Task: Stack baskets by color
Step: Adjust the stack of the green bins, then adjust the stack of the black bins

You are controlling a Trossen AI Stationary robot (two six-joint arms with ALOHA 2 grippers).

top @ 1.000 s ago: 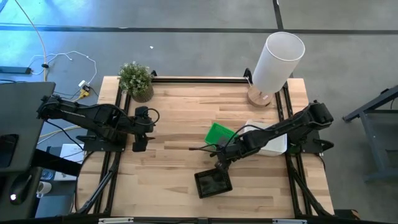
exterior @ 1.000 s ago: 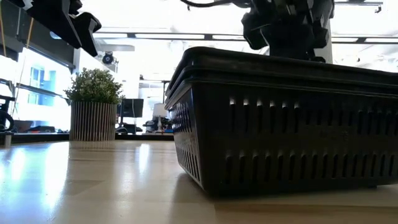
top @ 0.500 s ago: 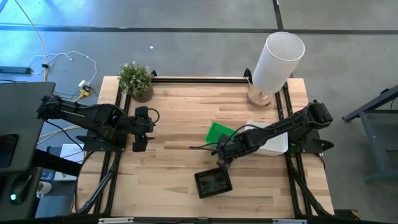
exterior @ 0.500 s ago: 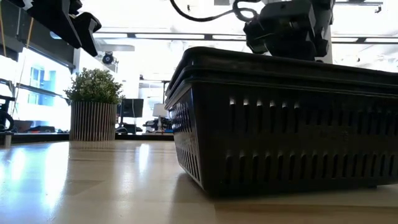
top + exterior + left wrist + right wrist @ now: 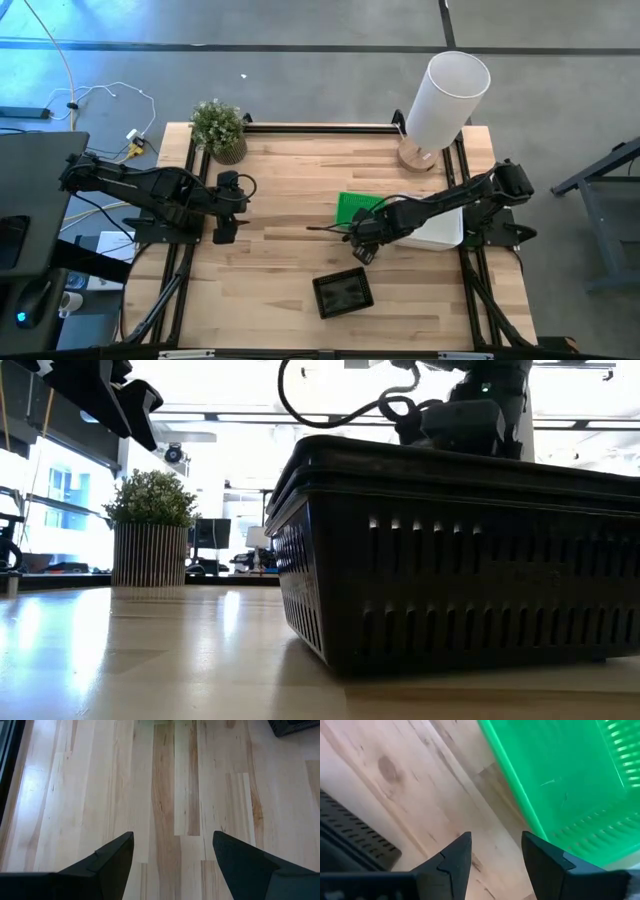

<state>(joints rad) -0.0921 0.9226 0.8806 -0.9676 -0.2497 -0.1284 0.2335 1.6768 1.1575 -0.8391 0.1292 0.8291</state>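
A black basket sits flat on the table near the front edge; the low view shows two rims, one nested in the other. A green basket lies on the wood at mid-table, and a white basket lies at the right, partly under my right arm. My right gripper hangs open, pointing down over bare wood between the green basket and the black basket, touching neither. My left gripper waits open above the table's left side.
A small potted plant stands at the far left corner and a tall white cylinder at the far right. Bare wood stretches across the table's middle and left.
My right gripper has moved from above the black basket toward the table's far edge and the green basket, tipping more steeply downward as it went. Its fingers stay apart and hold nothing.
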